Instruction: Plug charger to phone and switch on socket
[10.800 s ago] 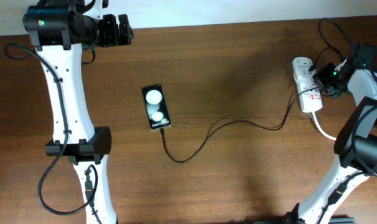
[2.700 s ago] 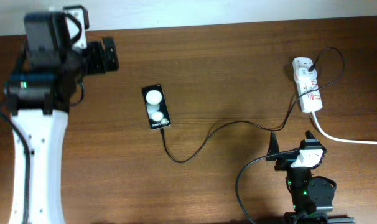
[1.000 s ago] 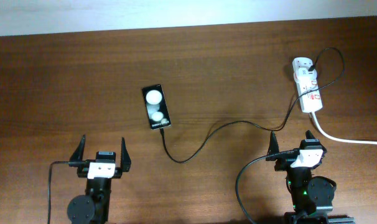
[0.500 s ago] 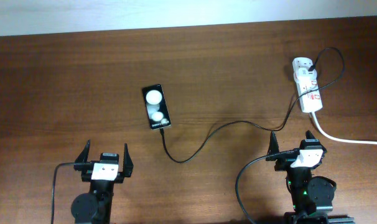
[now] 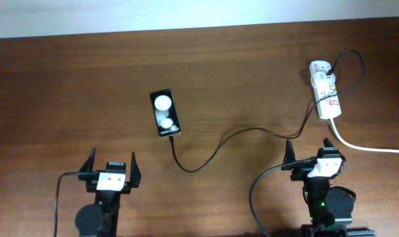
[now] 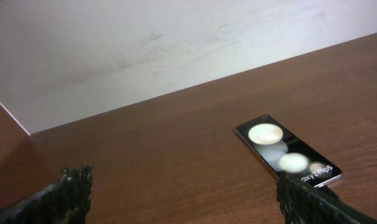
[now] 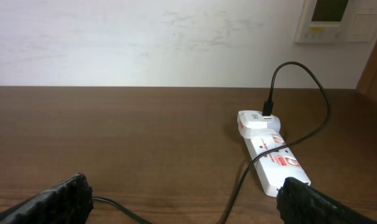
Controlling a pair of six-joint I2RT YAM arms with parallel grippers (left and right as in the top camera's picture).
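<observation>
The black phone (image 5: 164,113) lies face up left of the table's middle, two white spots on its glass; it also shows in the left wrist view (image 6: 288,149). The thin black charger (image 5: 219,141) runs from the phone's near end in a loop to the white adapter (image 5: 320,66) on the socket (image 5: 327,97). The socket (image 7: 274,158) lies ahead right in the right wrist view. My left gripper (image 5: 112,160) (image 6: 185,186) and right gripper (image 5: 309,146) (image 7: 185,190) stand open near the front edge, nothing between their fingers. My finger hides the phone's plug end in the left wrist view.
A thick white cord (image 5: 367,147) leaves the socket toward the right edge. A black arm cable (image 5: 255,197) curls beside the right arm's base. A pale wall (image 7: 145,37) stands behind the table's far edge.
Both arms have drawn back from the far corners to the front edge. Over the last second the left gripper slid slightly nearer and then stopped. Phone, charger and socket have not moved.
</observation>
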